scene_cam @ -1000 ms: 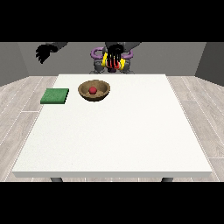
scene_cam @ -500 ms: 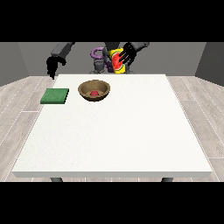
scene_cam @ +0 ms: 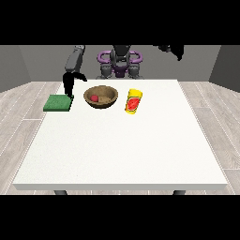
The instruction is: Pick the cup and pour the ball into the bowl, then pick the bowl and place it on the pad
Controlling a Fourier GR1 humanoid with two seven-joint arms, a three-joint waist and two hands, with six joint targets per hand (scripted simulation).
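While one red ball (scene_cam: 94,98) sits in the one bowl (scene_cam: 101,97), one cup (scene_cam: 133,101) and one pad (scene_cam: 58,102) flank it; finger state of both hands (scene_cam: 69,85) (scene_cam: 172,48) unclear.

The hand at the view's left (scene_cam: 69,86) hung low over the table's far left corner from a bent grey arm, while the hand at the view's right (scene_cam: 172,49) was raised high beyond the far edge, fingers seemingly curled.

Ball (scene_cam: 94,98) in bowl (scene_cam: 101,97), between pad (scene_cam: 58,103) and cup (scene_cam: 133,101).
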